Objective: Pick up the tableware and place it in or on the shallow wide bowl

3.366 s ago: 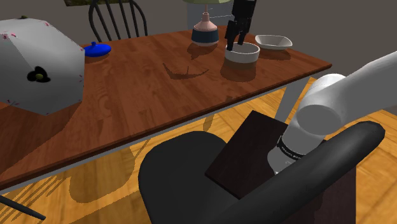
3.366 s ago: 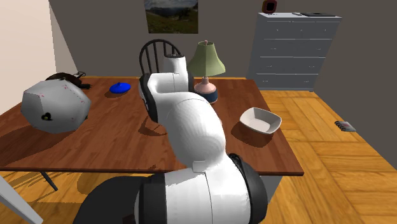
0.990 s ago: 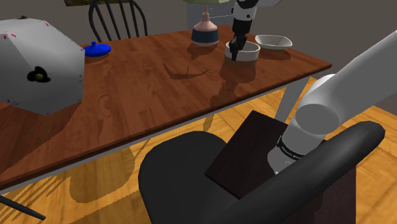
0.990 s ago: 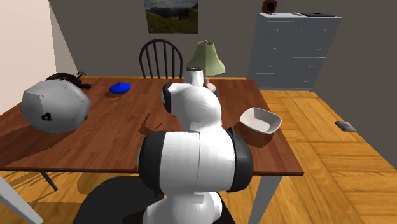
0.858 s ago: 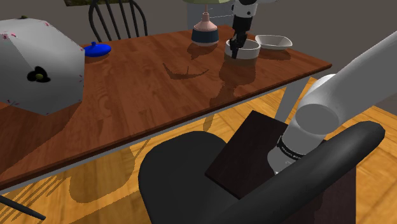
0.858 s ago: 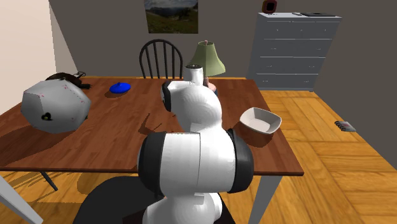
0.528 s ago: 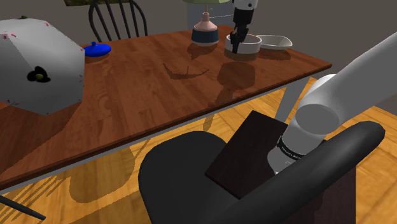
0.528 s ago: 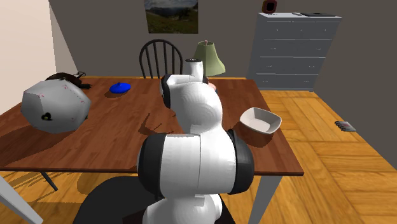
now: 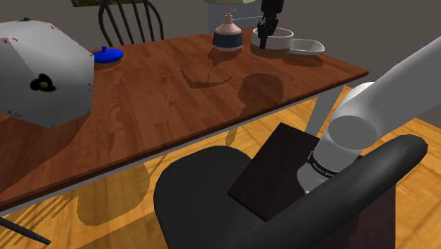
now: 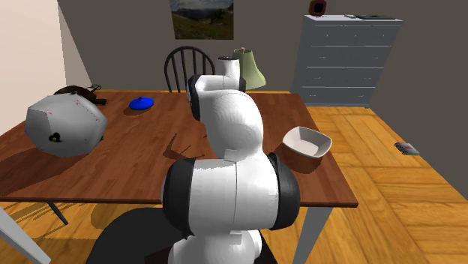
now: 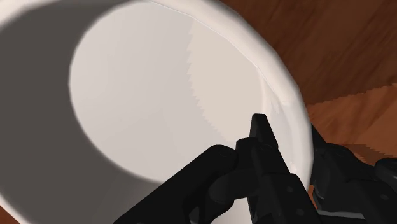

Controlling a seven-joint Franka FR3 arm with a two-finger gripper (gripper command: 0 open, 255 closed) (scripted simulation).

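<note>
A round white bowl [image 9: 278,39] is clasped by its rim in the black gripper [image 9: 263,33], above the wooden table [image 9: 155,92]. A shallow wide white bowl [image 9: 307,47] is seen just beside it, on the shoulder view's right.

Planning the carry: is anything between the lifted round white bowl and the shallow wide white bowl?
Nothing visible. The round white bowl, clasped at its rim by the black gripper, hangs beside the shallow wide white bowl; the lamp stands on its other side.
</note>
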